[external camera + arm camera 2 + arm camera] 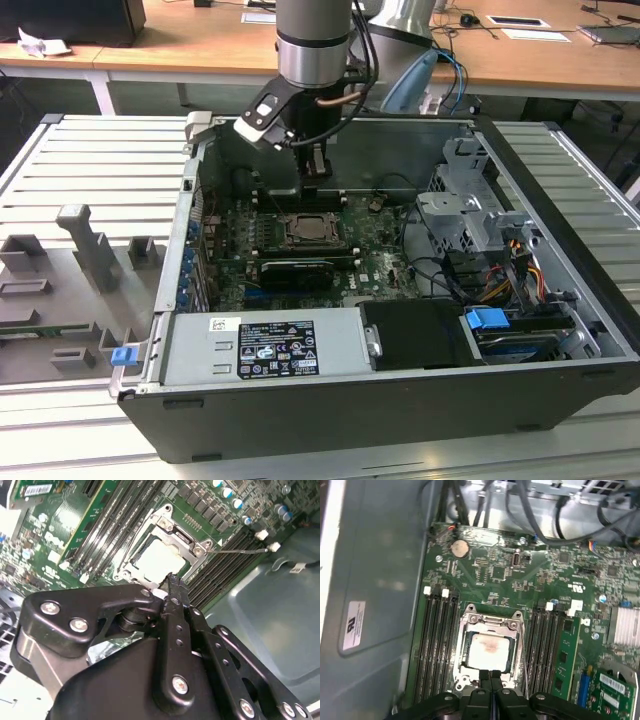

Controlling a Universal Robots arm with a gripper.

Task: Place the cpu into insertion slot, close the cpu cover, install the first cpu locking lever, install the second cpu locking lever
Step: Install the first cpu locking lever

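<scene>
The cpu (490, 651) lies in the insertion slot (461, 682) on the green motherboard (495, 572), its silver top showing through the cut-out of the cpu cover (492, 621), which lies flat over it. In the second wrist view the cpu (159, 560) and cover (176, 530) sit just beyond the fingertips. A thin wire lever (235, 551) sticks out from the socket over the memory slots; a second lever runs along the socket's other side. My gripper (311, 188) (490, 672) (170, 577) hangs shut just above the socket's edge, with nothing held. The socket (315, 232) lies below it.
Black memory slots (437, 640) flank the socket on both sides. A long black card (295, 270) lies in front of it, then the power supply (265, 350). A drive cage (470, 215) and cables (520, 275) fill the exterior view's right. Grey fixtures (85, 245) stand outside the case.
</scene>
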